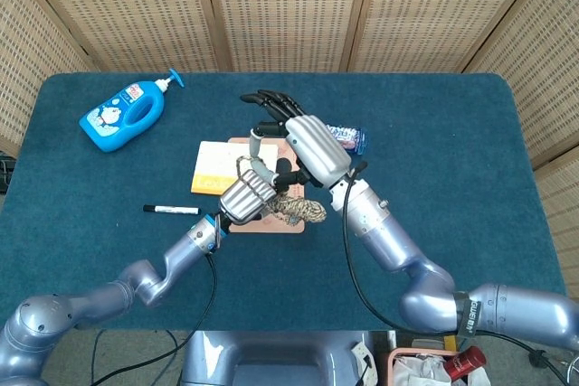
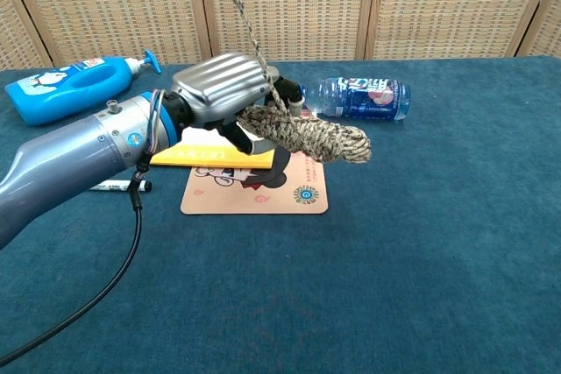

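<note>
Rope strand (image 2: 241,6) cut off at top edge (chest view), marker (image 2: 118,186) half hidden behind left arm

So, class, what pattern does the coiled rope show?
Mottled tan and dark brown rope, clearest in the chest view.

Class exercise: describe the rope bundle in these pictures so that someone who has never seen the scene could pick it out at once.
Start at the blue table and find the cartoon mat near its middle, with a yellow book lying on it. Just above the mat, the left hand holds the rope bundle. It is the only mottled tan, tightly coiled thing, with one strand running upward from it.
</note>
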`<act>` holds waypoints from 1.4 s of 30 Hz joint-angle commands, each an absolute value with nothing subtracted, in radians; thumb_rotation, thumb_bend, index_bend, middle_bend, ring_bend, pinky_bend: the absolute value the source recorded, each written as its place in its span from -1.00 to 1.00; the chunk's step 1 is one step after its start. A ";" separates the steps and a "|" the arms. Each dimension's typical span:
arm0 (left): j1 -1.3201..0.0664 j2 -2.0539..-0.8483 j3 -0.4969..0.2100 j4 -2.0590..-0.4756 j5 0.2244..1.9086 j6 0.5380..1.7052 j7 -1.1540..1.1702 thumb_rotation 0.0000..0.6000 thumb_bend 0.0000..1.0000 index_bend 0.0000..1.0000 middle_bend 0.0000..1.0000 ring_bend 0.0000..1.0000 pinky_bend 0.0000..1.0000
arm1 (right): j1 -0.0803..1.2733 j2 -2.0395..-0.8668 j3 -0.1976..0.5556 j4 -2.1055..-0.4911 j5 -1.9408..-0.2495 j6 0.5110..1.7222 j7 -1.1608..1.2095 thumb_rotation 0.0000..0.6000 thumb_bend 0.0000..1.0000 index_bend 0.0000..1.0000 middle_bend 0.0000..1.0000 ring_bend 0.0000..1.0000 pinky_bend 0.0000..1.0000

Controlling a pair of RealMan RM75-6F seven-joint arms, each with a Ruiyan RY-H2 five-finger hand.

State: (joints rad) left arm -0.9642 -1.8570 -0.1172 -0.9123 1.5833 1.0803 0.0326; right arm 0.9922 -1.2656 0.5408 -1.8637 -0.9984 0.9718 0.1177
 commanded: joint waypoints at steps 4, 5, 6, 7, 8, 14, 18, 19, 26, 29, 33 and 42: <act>-0.976 -1.864 -0.103 -0.905 1.605 1.087 0.015 1.00 0.10 0.36 0.03 -0.14 0.00 | 1.004 -1.255 0.575 -1.876 -0.916 0.977 0.125 1.00 -0.02 0.48 -0.79 -1.00 -1.00; -0.977 -1.863 -0.099 -0.906 1.610 1.089 0.011 1.00 0.10 0.36 0.03 -0.14 0.00 | 1.005 -1.254 0.577 -1.875 -0.912 0.979 0.122 1.00 -0.02 0.48 -0.79 -1.00 -1.00; -0.978 -1.862 -0.092 -0.905 1.619 1.093 0.005 1.00 0.10 0.36 0.03 -0.14 0.00 | 1.006 -1.253 0.578 -1.872 -0.906 0.982 0.119 1.00 -0.02 0.48 -0.79 -1.00 -1.00; -0.979 -1.860 -0.085 -0.905 1.628 1.098 0.000 1.00 0.11 0.36 0.03 -0.13 0.00 | 1.007 -1.252 0.580 -1.868 -0.900 0.985 0.118 1.00 -0.02 0.48 -0.79 -1.00 -1.00; -0.979 -1.858 -0.078 -0.905 1.638 1.104 -0.008 1.00 0.11 0.36 0.03 -0.13 0.00 | 1.008 -1.252 0.583 -1.864 -0.892 0.986 0.118 1.00 -0.02 0.48 -0.79 -1.00 -1.00; -0.980 -1.839 -0.037 -0.912 1.691 1.138 -0.053 1.00 0.11 0.36 0.04 -0.13 0.00 | 1.011 -1.247 0.591 -1.819 -0.841 0.989 0.116 1.00 -0.02 0.48 -0.79 -1.00 -1.00; -0.977 -1.822 -0.009 -0.914 1.734 1.183 -0.096 1.00 0.12 0.36 0.04 -0.13 0.00 | 1.011 -1.243 0.591 -1.778 -0.789 0.974 0.118 1.00 -0.02 0.48 -0.79 -1.00 -1.00; -0.975 -1.818 -0.003 -0.914 1.742 1.193 -0.110 1.00 0.12 0.36 0.04 -0.13 0.00 | 1.008 -1.242 0.589 -1.764 -0.774 0.968 0.122 1.00 -0.02 0.48 -0.79 -1.00 -1.00; -0.957 -1.797 0.028 -0.914 1.793 1.288 -0.211 1.00 0.15 0.36 0.04 -0.13 0.00 | 0.989 -1.229 0.567 -1.680 -0.710 0.897 0.156 1.00 -0.02 0.48 -0.79 -1.00 -1.00; -0.946 -1.794 0.038 -0.921 1.804 1.316 -0.243 1.00 0.16 0.36 0.04 -0.13 0.00 | 0.978 -1.229 0.559 -1.651 -0.701 0.867 0.183 1.00 -0.02 0.48 -0.79 -1.00 -1.00; -0.932 -1.793 0.039 -0.930 1.812 1.370 -0.308 1.00 0.18 0.36 0.04 -0.13 0.00 | 0.960 -1.231 0.544 -1.609 -0.701 0.823 0.220 1.00 -0.02 0.48 -0.79 -1.00 -1.00; -0.913 -1.778 0.010 -0.934 1.804 1.446 -0.388 1.00 0.19 0.38 0.05 -0.13 0.00 | 0.911 -1.241 0.507 -1.534 -0.730 0.747 0.303 1.00 -0.02 0.48 -0.79 -1.00 -1.00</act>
